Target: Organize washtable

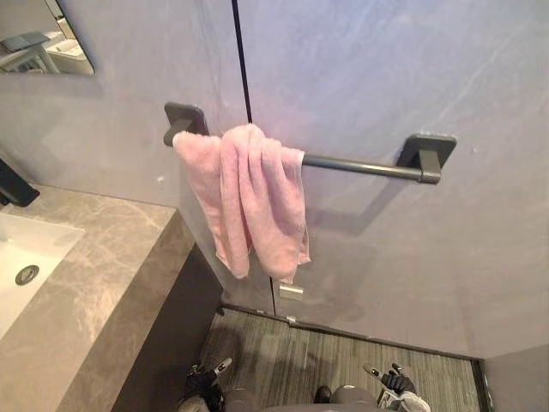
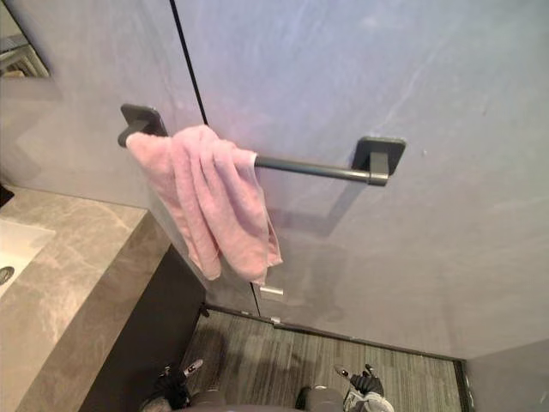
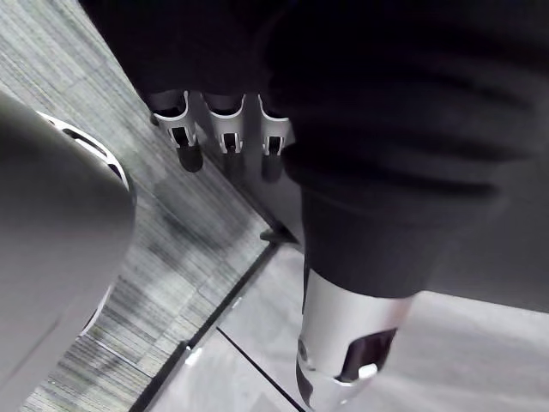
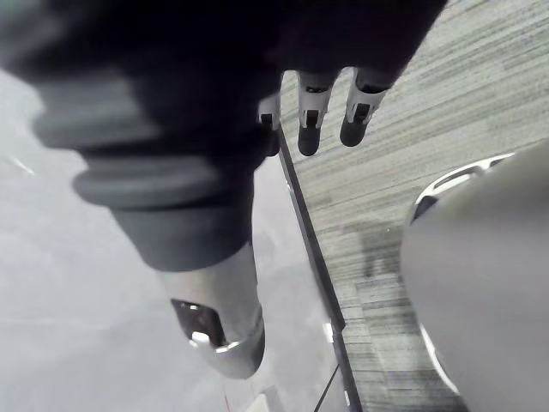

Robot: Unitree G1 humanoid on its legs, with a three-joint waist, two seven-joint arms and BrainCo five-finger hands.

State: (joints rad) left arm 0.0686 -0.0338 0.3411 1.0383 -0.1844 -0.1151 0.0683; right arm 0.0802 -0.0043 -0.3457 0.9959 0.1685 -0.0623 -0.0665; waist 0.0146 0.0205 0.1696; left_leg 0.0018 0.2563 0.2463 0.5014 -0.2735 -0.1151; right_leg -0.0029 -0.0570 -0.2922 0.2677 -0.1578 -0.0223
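A pink towel hangs bunched over the left end of a dark towel bar fixed to the grey wall. Its folds drop unevenly below the bar. To the left runs the marble washtable with a white sink set in it. My left hand hangs low near the floor beside the counter's dark front. In the left wrist view its fingers are relaxed and hold nothing. My right hand also hangs low, over the striped floor, with its fingers loose and empty.
A black tap stands at the sink's back edge. A mirror corner shows at the upper left. A dark vertical seam splits the wall behind the towel. Grey striped floor lies below.
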